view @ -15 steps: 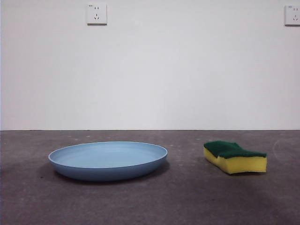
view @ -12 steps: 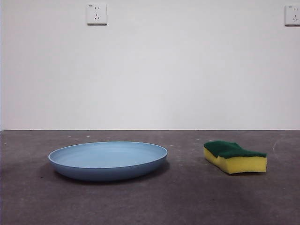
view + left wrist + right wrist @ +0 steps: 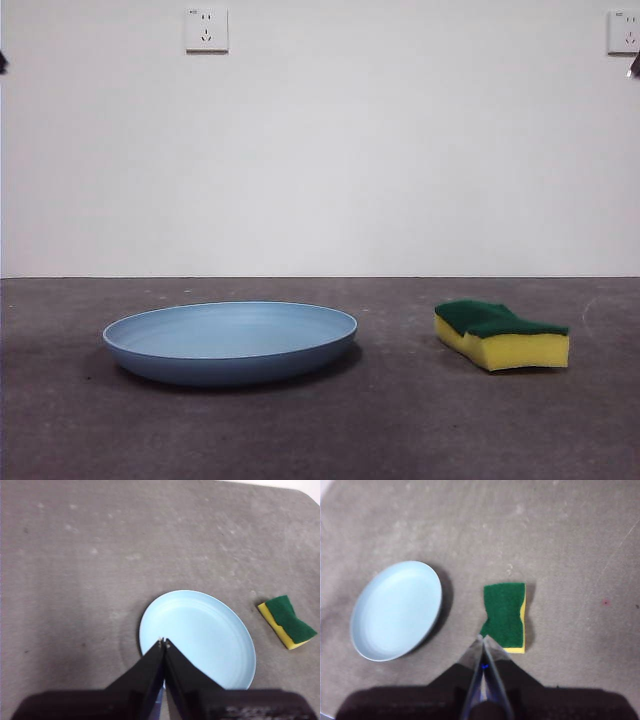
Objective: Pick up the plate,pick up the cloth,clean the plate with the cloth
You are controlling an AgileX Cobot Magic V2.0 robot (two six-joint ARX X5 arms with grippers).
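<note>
The light-blue plate [image 3: 230, 342] lies flat on the grey table, left of centre in the front view. The cloth, a yellow sponge with a green top [image 3: 502, 334], lies to its right. My left gripper [image 3: 163, 642] is shut and empty, high above the plate [image 3: 200, 637]; the sponge [image 3: 287, 621] shows off to one side. My right gripper [image 3: 483, 638] is shut and empty, high above the sponge [image 3: 506, 615]; the plate [image 3: 396, 610] shows beside it. In the front view the arms show only as black tips at the top corners.
The table top [image 3: 400, 430] is grey and mottled. A white wall stands behind it with two sockets [image 3: 206, 29] high up. A rounded table corner shows in the left wrist view [image 3: 305, 492].
Small black arm tips have come into the front view's top corners. The plate and sponge have not moved.
</note>
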